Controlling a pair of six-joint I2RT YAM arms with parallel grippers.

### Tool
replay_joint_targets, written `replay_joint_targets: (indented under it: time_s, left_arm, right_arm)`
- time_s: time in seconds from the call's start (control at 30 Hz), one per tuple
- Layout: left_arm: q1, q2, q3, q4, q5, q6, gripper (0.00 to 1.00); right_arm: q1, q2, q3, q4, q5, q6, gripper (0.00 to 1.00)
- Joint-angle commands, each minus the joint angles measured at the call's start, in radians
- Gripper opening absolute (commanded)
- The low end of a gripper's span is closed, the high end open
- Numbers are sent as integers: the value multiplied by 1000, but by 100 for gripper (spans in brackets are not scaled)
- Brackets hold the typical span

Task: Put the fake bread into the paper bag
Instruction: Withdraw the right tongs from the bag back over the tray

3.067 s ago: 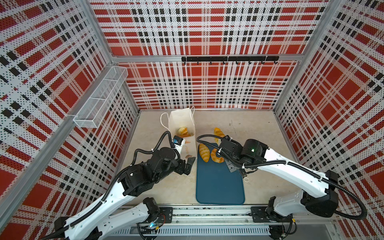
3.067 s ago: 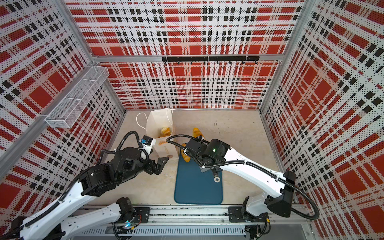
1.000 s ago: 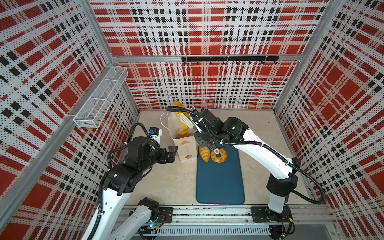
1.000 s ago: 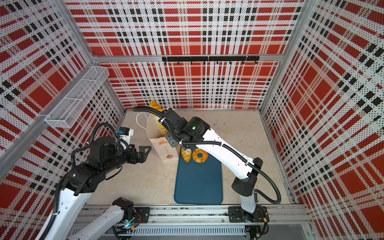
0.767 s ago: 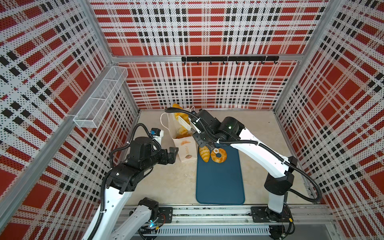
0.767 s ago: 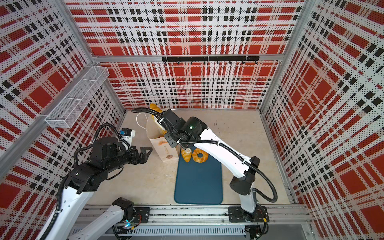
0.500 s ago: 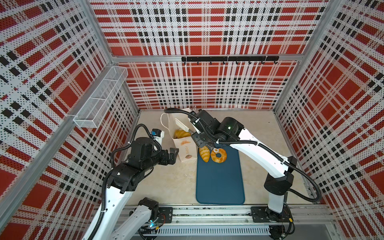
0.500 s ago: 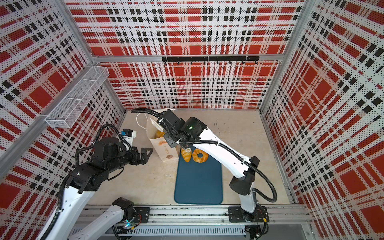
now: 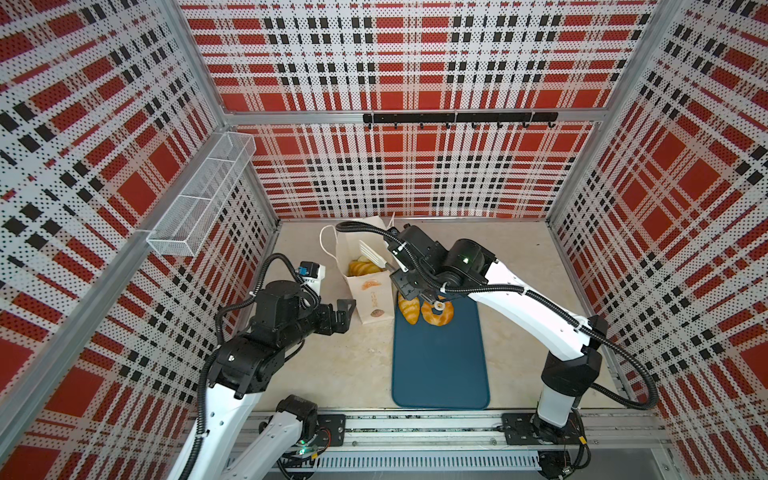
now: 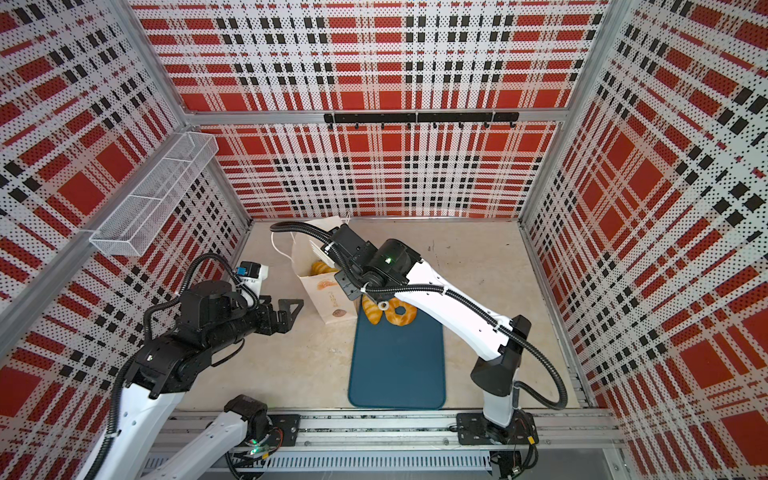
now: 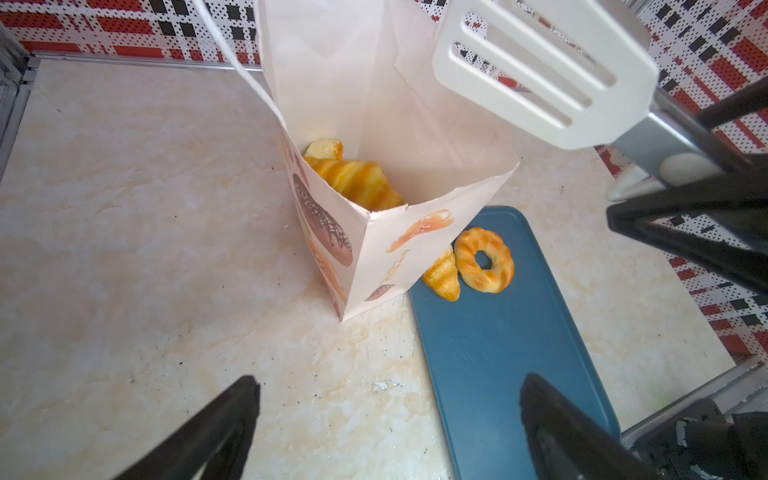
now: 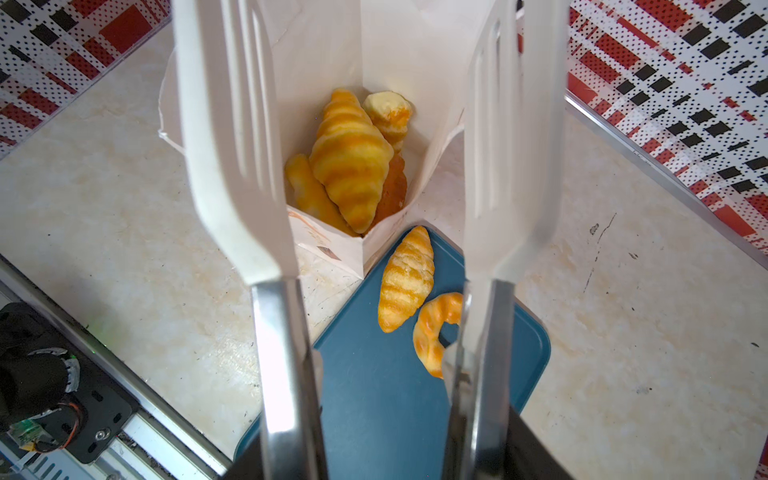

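The right claw grips tongs now spread wide, the croissant now lies in the paper bag, two breads remain; left claw gapes.

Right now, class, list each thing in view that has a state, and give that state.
paper bag: upright, top open, bread inside
croissant: lying on the tray
ring doughnut: lying on the tray
tongs: spread, empty, over the bag
left gripper: open, empty
right gripper: closed on the tongs
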Motion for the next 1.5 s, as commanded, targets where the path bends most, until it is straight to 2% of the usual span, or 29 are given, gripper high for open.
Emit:
replay_joint_targets:
  time_s: [0.0, 0.27, 0.8, 1.3, 1.47]
  left_arm:
    - [-3, -5, -9, 7, -12, -10, 99]
    - [-54, -42, -20, 9, -73, -43, 99]
    - [-268, -100, -74, -11, -281, -136, 99]
    - [-435, -123, -149, -12, -378, -232, 99]
    - [-496, -121, -190, -2, -414, -273, 99]
  right_arm:
    - [4, -99, -47, 70, 41, 33, 57]
    - [22, -237, -225, 80, 89, 94, 57]
    - [28, -470, -526, 73, 142, 211, 57]
    - [30, -558, -804, 41, 139, 391, 58]
    - [23, -580, -874, 52, 136, 405, 58]
